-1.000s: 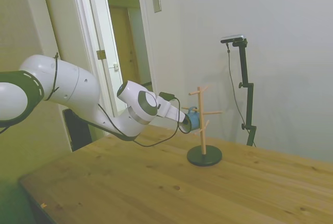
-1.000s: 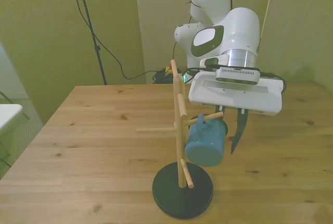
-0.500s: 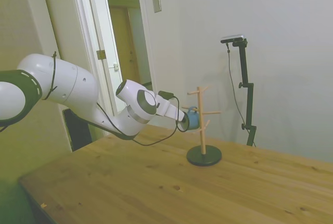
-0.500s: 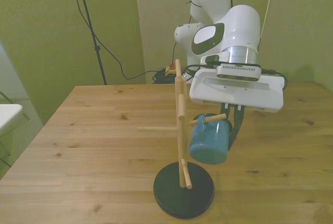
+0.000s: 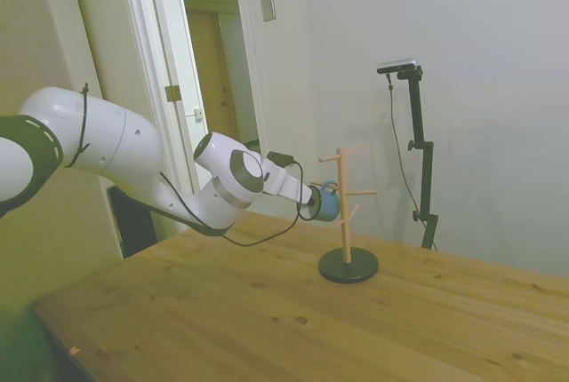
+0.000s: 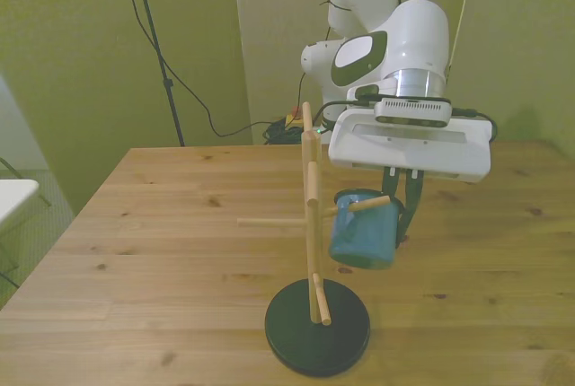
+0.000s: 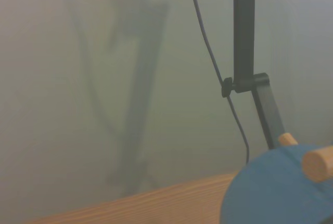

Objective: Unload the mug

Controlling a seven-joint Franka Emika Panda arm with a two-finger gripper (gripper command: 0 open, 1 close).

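Now mug at peg tip, end effector gripping.

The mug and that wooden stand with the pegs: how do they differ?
The mug is blue and squat; the stand is pale wood, thin and far taller. The stand rests upright on the table on a dark round base; the mug hangs off the table beside a peg, at the gripper.

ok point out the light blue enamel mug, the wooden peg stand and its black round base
light blue enamel mug (image 6: pixel 364 238), front view, on its side wall
wooden peg stand (image 6: pixel 311 224), front view, on the upright post
black round base (image 6: pixel 292 332), front view, on its top face
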